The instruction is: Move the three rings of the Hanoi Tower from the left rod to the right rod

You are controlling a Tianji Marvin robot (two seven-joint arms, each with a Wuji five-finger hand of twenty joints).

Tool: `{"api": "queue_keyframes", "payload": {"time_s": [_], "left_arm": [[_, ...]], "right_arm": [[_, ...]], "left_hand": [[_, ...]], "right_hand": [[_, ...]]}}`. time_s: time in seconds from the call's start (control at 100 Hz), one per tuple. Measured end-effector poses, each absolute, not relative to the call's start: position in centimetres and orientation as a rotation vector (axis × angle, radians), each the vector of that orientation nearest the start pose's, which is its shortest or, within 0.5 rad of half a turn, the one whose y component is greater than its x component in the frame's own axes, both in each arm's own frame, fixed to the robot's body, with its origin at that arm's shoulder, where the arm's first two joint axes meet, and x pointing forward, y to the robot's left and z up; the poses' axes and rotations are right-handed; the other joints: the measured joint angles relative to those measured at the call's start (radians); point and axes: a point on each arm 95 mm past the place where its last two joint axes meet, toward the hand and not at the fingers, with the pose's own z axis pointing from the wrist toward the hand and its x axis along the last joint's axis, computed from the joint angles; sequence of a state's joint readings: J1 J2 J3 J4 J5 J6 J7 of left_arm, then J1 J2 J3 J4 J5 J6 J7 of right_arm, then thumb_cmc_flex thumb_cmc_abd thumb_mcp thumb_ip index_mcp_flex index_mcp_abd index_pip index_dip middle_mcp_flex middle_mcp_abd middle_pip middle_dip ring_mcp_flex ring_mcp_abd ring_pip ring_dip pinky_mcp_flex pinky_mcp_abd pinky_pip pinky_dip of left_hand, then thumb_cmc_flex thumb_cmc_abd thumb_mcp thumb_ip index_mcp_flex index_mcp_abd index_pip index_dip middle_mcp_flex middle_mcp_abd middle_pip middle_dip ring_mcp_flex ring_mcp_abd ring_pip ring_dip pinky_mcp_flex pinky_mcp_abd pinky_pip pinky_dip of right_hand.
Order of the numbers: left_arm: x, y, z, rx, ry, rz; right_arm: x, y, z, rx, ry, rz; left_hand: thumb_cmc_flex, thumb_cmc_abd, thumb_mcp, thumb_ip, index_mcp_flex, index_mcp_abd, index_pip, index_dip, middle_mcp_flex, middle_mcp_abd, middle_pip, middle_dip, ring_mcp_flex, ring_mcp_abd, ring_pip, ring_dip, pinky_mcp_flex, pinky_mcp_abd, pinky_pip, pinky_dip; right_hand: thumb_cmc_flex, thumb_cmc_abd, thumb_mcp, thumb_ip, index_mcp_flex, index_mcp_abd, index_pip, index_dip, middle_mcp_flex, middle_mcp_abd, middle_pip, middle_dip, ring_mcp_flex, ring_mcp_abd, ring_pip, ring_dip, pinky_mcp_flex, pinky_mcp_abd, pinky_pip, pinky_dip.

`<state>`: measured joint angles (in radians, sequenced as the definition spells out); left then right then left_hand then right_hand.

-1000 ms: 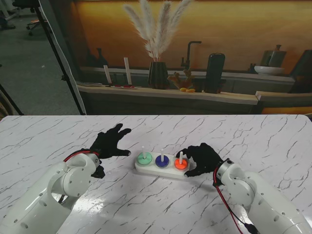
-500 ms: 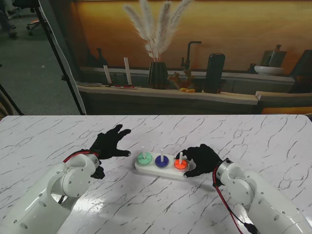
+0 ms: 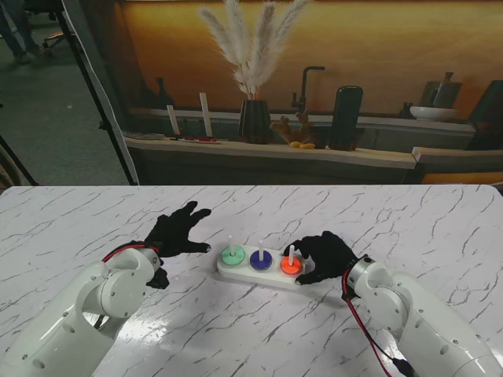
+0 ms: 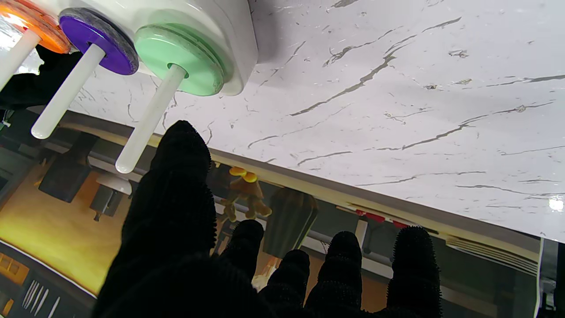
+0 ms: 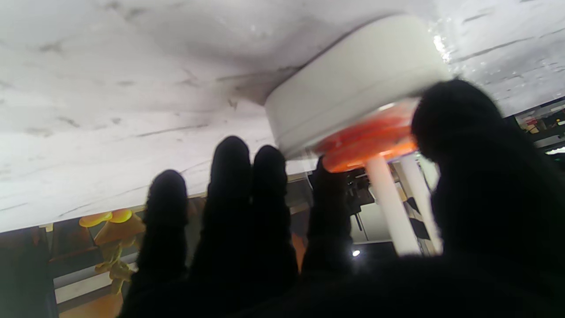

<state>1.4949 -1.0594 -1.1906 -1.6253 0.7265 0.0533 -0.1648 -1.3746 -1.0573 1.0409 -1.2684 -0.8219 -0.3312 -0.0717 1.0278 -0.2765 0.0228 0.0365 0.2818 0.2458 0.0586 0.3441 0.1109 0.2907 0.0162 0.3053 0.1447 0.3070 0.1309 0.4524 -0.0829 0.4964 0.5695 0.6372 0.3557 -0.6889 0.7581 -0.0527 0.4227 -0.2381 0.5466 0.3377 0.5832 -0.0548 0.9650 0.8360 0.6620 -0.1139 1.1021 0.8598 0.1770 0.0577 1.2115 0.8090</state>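
Right hand (image 3: 324, 255) sits against the white base (image 3: 236, 272) and covers that base's right end in the stand view, so whether any finger touches the orange ring (image 3: 291, 265) cannot be told there. The right wrist view is smeared: the orange ring (image 5: 366, 143) is a blur beside the base (image 5: 348, 88), and its rod and another past it show left of the thumb. In the left wrist view the base (image 4: 229, 26) is cut off at the edge, the orange ring (image 4: 31, 26) only partly showing, its rod (image 4: 13, 55) clipped. Left hand (image 4: 229, 265): thumb and fingers visible.
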Motion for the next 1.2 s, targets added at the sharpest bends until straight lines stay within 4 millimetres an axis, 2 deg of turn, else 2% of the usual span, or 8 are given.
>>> {"api": "queue_keyframes", "payload": {"time_s": [0.38, 0.65, 0.92, 0.95, 0.97, 1.04, 1.08, 1.2], "left_arm": [[41.78, 0.08, -30.95, -1.496, 1.519, -1.524], [41.77, 0.08, -30.95, -1.499, 1.518, -1.527], [41.78, 0.10, -30.93, -1.502, 1.517, -1.530], [41.78, 0.10, -30.94, -1.502, 1.518, -1.529], [41.78, 0.10, -30.94, -1.503, 1.519, -1.529], [41.78, 0.12, -30.95, -1.505, 1.519, -1.529], [41.78, 0.12, -30.95, -1.505, 1.519, -1.529], [41.79, 0.14, -30.94, -1.506, 1.518, -1.529]], "right_arm": [[42.71, -0.26, -37.95, 1.234, 1.770, 1.639], [42.88, -0.07, -37.78, 1.233, 1.762, 1.645], [42.99, 0.12, -37.77, 1.230, 1.735, 1.660], [43.00, 0.14, -37.76, 1.229, 1.732, 1.662], [43.00, 0.15, -37.76, 1.228, 1.731, 1.663], [42.98, 0.22, -37.81, 1.228, 1.726, 1.668], [42.97, 0.25, -37.85, 1.230, 1.720, 1.672], [42.97, 0.28, -37.93, 1.236, 1.695, 1.688]], "left_hand": [[0.000, 0.000, 0.000, 0.000, 0.000, 0.000, 0.001, 0.001, 0.000, 0.000, 0.000, 0.000, 0.000, 0.000, 0.000, 0.000, 0.000, 0.000, 0.003, -0.003], [0.000, 0.012, 0.000, 0.000, 0.010, 0.000, 0.004, 0.003, 0.009, 0.000, 0.009, 0.000, 0.000, 0.000, 0.000, 0.000, 0.000, 0.000, 0.003, -0.005], [0.000, 0.014, 0.000, 0.000, 0.010, 0.000, 0.004, 0.003, 0.009, 0.000, 0.009, 0.000, 0.000, 0.000, 0.000, 0.000, 0.000, 0.000, 0.003, -0.005], [0.000, 0.015, 0.000, 0.000, 0.010, 0.000, 0.004, 0.003, 0.009, 0.000, 0.009, 0.000, 0.000, 0.000, 0.000, 0.000, 0.000, 0.000, 0.003, -0.005], [0.000, 0.015, 0.000, 0.000, 0.010, 0.000, 0.004, 0.003, 0.009, 0.000, 0.009, 0.000, 0.000, 0.000, 0.000, 0.000, 0.000, 0.000, 0.003, -0.005], [0.000, 0.015, 0.000, 0.000, 0.010, 0.000, 0.004, 0.003, 0.009, 0.000, 0.009, 0.000, 0.000, 0.000, 0.000, 0.000, 0.000, 0.000, 0.003, -0.005], [0.000, 0.015, 0.000, 0.000, 0.010, 0.000, 0.004, 0.003, 0.009, 0.000, 0.009, 0.000, 0.000, 0.000, 0.000, 0.000, 0.000, 0.000, 0.003, -0.005], [0.000, 0.025, 0.000, 0.000, 0.010, 0.000, 0.004, 0.004, 0.009, 0.000, 0.009, 0.000, 0.000, 0.000, 0.000, 0.000, 0.000, 0.000, 0.003, -0.005]], "right_hand": [[-0.017, -0.002, 0.008, 0.000, -0.016, -0.002, -0.001, 0.001, 0.002, -0.021, 0.029, 0.030, 0.035, -0.023, 0.064, 0.025, 0.023, 0.000, 0.069, 0.057], [0.022, -0.013, 0.006, 0.000, 0.045, 0.012, -0.001, 0.001, 0.089, -0.089, 0.097, 0.072, 0.099, -0.048, 0.133, 0.050, 0.069, 0.000, 0.123, 0.101], [0.141, 0.047, -0.142, -0.003, 0.102, 0.013, 0.051, 0.036, 0.128, -0.108, 0.105, 0.072, 0.145, -0.060, 0.152, 0.051, 0.098, 0.000, 0.147, 0.104], [0.135, 0.045, -0.100, -0.003, 0.109, 0.013, 0.051, 0.036, 0.128, -0.109, 0.110, 0.072, 0.146, -0.060, 0.152, 0.051, 0.098, 0.000, 0.147, 0.104], [0.107, 0.022, -0.014, -0.006, 0.111, 0.013, 0.051, 0.036, 0.129, -0.111, 0.111, 0.072, 0.147, -0.061, 0.152, 0.051, 0.099, 0.000, 0.148, 0.104], [0.050, -0.044, 0.230, -0.091, 0.120, 0.013, 0.051, 0.036, 0.149, -0.118, 0.116, 0.072, 0.158, -0.062, 0.152, 0.051, 0.107, 0.000, 0.149, 0.104], [0.050, -0.054, 0.270, -0.121, 0.122, 0.013, 0.051, 0.036, 0.150, -0.118, 0.116, 0.072, 0.158, -0.062, 0.153, 0.051, 0.108, 0.000, 0.149, 0.104], [0.051, -0.071, 0.296, -0.151, 0.144, 0.027, 0.051, 0.036, 0.166, -0.119, 0.123, 0.072, 0.171, -0.063, 0.163, 0.051, 0.118, 0.000, 0.160, 0.104]]}}
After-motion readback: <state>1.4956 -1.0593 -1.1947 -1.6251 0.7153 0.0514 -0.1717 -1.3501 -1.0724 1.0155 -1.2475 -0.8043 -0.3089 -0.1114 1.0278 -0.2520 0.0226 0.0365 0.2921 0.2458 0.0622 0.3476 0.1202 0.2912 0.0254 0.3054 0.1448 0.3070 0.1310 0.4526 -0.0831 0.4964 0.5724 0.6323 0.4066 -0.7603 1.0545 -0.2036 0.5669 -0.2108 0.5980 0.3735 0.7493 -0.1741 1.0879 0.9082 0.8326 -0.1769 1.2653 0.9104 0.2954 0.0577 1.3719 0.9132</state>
